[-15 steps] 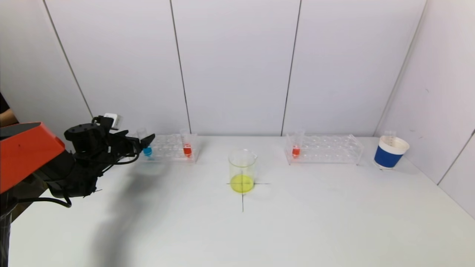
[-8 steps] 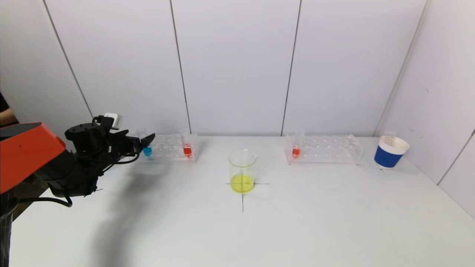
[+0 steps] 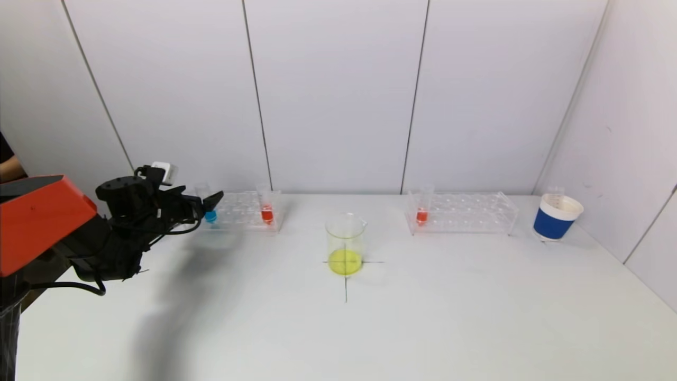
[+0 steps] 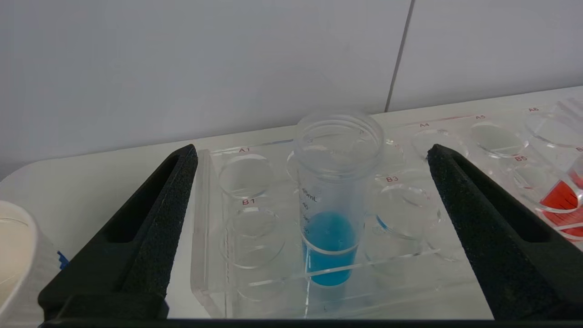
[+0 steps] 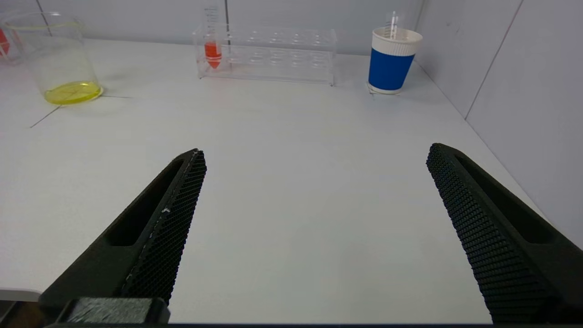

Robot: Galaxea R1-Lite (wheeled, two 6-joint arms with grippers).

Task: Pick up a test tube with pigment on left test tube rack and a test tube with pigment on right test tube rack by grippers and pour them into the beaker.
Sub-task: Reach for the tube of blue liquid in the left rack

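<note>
The left test tube rack [image 3: 240, 212] holds a tube of blue pigment [image 3: 210, 210] and a tube of red pigment [image 3: 267, 208]. My left gripper [image 3: 209, 203] is open at that rack's left end, its fingers standing wide on either side of the blue tube [image 4: 334, 191] without touching it. The right test tube rack [image 3: 465, 214] holds one tube of red pigment [image 3: 422, 210]. Between the racks stands the glass beaker [image 3: 345, 243] with yellow liquid in it. My right gripper [image 5: 314, 152] is out of the head view, open over bare table, far from the right rack [image 5: 282, 54].
A blue and white paper cup [image 3: 555, 218] stands at the back right near the side wall. Another white cup [image 4: 18, 264] sits just beside my left gripper. A black cross is marked on the table under the beaker. Wall panels close off the back.
My left gripper has crept slightly forward toward the blue tube. Nothing else has moved.
</note>
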